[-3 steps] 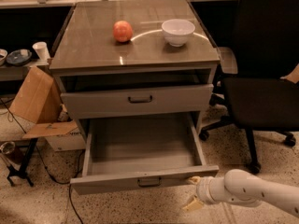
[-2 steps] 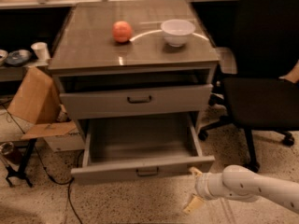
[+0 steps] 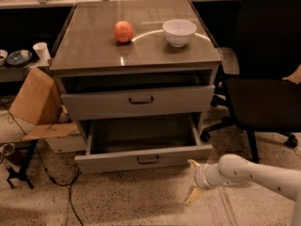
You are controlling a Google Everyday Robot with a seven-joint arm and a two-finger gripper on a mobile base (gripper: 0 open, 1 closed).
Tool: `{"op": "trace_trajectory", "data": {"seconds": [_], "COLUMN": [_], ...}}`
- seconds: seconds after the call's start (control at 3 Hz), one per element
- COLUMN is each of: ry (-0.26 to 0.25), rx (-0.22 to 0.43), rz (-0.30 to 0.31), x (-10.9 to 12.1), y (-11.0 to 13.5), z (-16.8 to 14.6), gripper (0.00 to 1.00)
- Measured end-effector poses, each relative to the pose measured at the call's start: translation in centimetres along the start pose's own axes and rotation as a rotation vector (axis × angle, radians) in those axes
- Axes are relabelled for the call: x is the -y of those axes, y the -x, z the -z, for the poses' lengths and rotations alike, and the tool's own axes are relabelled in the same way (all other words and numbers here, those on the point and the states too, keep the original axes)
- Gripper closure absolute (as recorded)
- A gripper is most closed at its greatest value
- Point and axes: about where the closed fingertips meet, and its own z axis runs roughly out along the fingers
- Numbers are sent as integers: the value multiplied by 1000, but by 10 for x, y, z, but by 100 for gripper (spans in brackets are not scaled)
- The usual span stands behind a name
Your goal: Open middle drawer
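The grey cabinet (image 3: 136, 55) has its tall-fronted top drawer (image 3: 138, 101) slightly ajar. Directly below it the middle drawer (image 3: 143, 158) stands pulled partway out, its inside empty, with a low front panel and a small dark handle (image 3: 147, 160). No third drawer shows beneath it. My gripper (image 3: 190, 182) hangs low over the floor, in front of and just right of the drawer's right front corner. Its two pale fingers are spread apart, holding nothing and touching nothing. The white arm (image 3: 254, 173) comes in from the lower right.
A red apple (image 3: 123, 31) and a white bowl (image 3: 179, 31) sit on the cabinet top. A black office chair (image 3: 263, 98) stands close on the right. A cardboard box (image 3: 37, 102), cables and a small stand (image 3: 16, 168) are on the left floor.
The middle drawer has been pushed partway in. My gripper, which was at the drawer's right front corner, now sits a little away from the front panel. The view has not shifted.
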Motion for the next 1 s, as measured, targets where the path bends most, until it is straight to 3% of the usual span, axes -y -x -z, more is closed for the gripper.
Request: {"op": "trace_trajectory", "data": {"seconds": [0.33,0.67,1.0], "ry": [-14,-14,-48], "rx": [-3,-3,-31], "rz": [33,33,55], "x": [34,33,64], "y": [9,8,20], "z": [-8,-7,-16], "gripper": [0,18,42]}}
